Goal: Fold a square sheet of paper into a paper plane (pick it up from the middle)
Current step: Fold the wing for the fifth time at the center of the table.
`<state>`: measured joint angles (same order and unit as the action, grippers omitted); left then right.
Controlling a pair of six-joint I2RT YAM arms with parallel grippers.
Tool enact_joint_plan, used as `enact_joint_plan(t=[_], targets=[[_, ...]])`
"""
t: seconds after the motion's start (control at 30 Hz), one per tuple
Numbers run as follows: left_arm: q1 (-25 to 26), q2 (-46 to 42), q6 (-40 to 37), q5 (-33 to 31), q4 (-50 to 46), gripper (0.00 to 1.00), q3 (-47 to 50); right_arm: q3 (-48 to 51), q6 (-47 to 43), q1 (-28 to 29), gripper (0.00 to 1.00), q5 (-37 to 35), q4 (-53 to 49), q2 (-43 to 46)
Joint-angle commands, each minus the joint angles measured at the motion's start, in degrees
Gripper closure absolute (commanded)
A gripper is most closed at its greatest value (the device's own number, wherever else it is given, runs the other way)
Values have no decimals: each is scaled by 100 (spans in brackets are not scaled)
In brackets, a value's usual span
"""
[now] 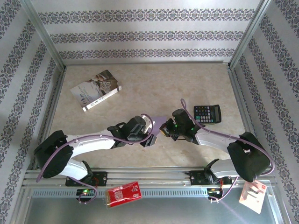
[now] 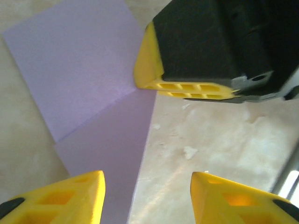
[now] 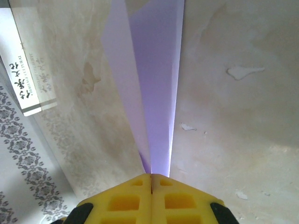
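Lengthwise, the folded paper (image 3: pixel 159 70) extends straight ahead from the right claw (image 3: pixel 151 178)

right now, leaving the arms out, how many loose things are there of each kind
lilac paper sheet: 1
printed booklet: 1
black calculator: 1
red packet: 1
white card with red print: 1
total: 5
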<state>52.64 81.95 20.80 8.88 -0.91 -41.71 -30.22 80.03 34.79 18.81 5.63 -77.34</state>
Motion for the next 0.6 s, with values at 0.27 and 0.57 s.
enact_joint_plan(t=[0.27,0.57], targets=[[374,936,-1107,-1148,-23,41,-295,147,433,67,100,-127,169,160],[413,1165,-1192,-1345,-54,51,-478,200,483,82,100,-151,202,143]])
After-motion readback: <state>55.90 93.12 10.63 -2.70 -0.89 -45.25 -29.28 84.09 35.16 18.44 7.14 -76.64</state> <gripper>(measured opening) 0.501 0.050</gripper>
